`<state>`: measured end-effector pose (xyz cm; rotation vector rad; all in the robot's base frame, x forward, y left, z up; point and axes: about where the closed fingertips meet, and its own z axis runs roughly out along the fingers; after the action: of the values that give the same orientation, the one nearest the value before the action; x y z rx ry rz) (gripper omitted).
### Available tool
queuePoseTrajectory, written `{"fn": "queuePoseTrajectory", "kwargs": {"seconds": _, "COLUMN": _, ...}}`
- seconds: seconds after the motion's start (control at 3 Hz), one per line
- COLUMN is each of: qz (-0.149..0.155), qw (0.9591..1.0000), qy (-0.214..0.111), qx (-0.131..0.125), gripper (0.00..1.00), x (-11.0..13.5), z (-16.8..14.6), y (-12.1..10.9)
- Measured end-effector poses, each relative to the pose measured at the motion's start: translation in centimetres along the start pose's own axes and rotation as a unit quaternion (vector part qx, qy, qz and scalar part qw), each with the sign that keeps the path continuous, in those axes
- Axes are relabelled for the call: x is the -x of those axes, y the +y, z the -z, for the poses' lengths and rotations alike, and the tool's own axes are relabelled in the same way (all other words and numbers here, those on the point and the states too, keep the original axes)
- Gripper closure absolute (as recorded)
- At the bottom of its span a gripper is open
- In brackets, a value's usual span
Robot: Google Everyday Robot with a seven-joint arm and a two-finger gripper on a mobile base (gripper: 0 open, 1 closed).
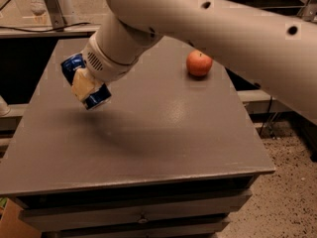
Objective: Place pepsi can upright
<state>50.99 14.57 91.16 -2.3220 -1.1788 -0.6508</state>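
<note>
The pepsi can (98,97) is held tilted in the gripper (85,86), which is closed tight across its middle. It is well left of the apple (199,63) and raised above the table (163,133), presumably so it can be righted before release.

- The gripper (85,86) hangs over the left part of the table, clamped around the can; its fingers (81,85) are pale yellow, matt and rubbery-looking.
- The can (99,97) in the gripper is glossy blue metal with a bright silver rim.
- The arm (198,19), up and to the right of the gripper, has a smooth cream shell like plastic, with a soft sheen.
- The table (148,133) under the gripper has a smooth grey-brown top, mostly matt, with a faint shine to the gripper's right.
- The apple (199,63), well to the right of the gripper, has smooth, slightly shiny red skin.
- The floor (292,182), low and far to the right, is speckled and rough-looking.
</note>
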Motion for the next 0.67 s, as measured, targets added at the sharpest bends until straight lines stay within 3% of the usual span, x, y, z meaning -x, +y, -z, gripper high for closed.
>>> {"fn": "queuePoseTrajectory", "kwargs": {"seconds": 0.33, "qz": -0.003, "qw": 0.9946, "qy": 0.094, "qx": -0.044, "gripper": 1.00, "x": -1.4, "z": 0.9, "y": 1.3}}
{"fn": "queuePoseTrajectory", "kwargs": {"seconds": 0.67, "qz": 0.017, "qw": 0.9796, "qy": 0.168, "qx": -0.108, "gripper": 1.00, "x": -3.2, "z": 2.0, "y": 2.7}}
